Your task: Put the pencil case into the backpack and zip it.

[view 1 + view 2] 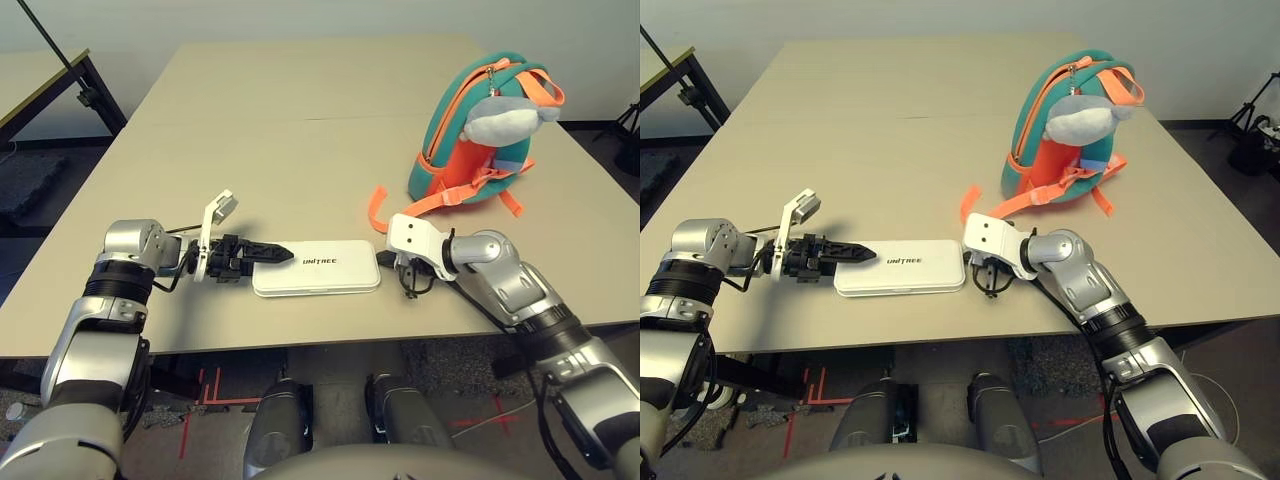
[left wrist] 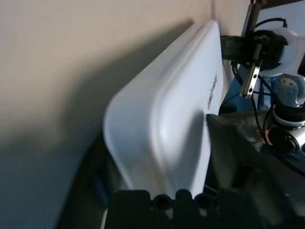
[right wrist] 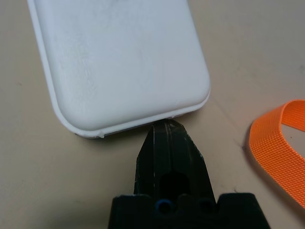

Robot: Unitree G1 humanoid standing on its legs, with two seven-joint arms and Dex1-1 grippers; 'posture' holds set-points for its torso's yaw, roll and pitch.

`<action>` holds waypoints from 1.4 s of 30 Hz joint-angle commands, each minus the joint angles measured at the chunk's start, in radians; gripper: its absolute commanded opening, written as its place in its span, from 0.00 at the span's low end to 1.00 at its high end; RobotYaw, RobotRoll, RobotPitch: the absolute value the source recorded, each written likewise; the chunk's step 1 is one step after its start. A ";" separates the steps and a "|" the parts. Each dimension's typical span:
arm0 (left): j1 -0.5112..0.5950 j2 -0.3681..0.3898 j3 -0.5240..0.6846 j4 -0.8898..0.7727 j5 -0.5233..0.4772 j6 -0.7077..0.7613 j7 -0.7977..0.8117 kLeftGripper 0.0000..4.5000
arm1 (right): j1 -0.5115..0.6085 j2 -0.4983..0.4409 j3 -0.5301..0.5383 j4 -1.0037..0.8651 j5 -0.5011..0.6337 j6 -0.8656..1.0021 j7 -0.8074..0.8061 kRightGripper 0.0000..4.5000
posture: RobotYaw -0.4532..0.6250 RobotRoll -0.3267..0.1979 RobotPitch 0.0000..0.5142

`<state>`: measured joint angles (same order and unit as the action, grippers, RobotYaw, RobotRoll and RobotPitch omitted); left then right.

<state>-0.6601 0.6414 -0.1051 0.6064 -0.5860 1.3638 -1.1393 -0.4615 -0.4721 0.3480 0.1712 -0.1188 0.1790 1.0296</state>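
Low in the centre of the head views, near the front edge of the bench (image 1: 300, 100), the pencil case (image 1: 316, 268) lay flat with its lettered face up, its long axis running across the frame from left to right and its lettering reading the same way. It looked like a stiff, smooth-shelled box, probably light, and likely slippery under hard fingers; its thin rounded ends seemed the natural places to take hold, since the broad face offered nothing to pinch. The left tool (image 1: 268, 252) pointed along that axis from the left, its black fingers partly spread about the case's left end, one lying over the top face; whether they had actually clamped could not be told. The right tool (image 3: 167, 131) had its fingers pressed together into a single point, the tip touching or just beside the middle of the case's right short edge, as if bracing it. Toward the upper right of the frame, well apart from the case, the backpack (image 1: 470, 140) stood upright with its plush whale charm (image 1: 505, 120) facing forward, an orange strap (image 1: 378, 212) trailing over the bench toward the right tool.
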 commanded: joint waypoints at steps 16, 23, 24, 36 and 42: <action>-0.052 0.008 0.129 -0.039 -0.031 -0.062 0.016 0.30 | 0.055 -0.116 -0.239 -0.073 0.179 0.174 -0.026 1.00 | 0.32 0.62 0.14; -0.062 0.010 0.271 -0.164 -0.108 -0.005 0.071 0.30 | 0.137 -0.172 -0.538 -0.208 0.401 0.371 -0.097 1.00 | 0.30 0.62 0.13; -0.064 0.009 0.290 -0.180 -0.119 0.003 0.078 0.30 | 0.141 -0.178 -0.573 -0.209 0.417 0.390 -0.116 1.00 | 0.30 0.62 0.13; -0.060 -0.027 0.405 -0.278 -0.184 0.032 0.188 0.30 | 0.142 -0.251 -0.735 -0.080 0.447 0.401 -0.285 1.00 | 0.31 0.62 0.11; -0.057 -0.022 0.423 -0.290 -0.203 0.034 0.208 0.30 | 0.058 -0.224 -0.722 0.070 0.432 0.333 -0.369 1.00 | 0.32 0.62 0.10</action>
<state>-0.7182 0.6118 0.2947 0.3319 -0.7619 1.3959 -0.9357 -0.3836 -0.7071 -0.3710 0.1969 0.3176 0.5400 0.6808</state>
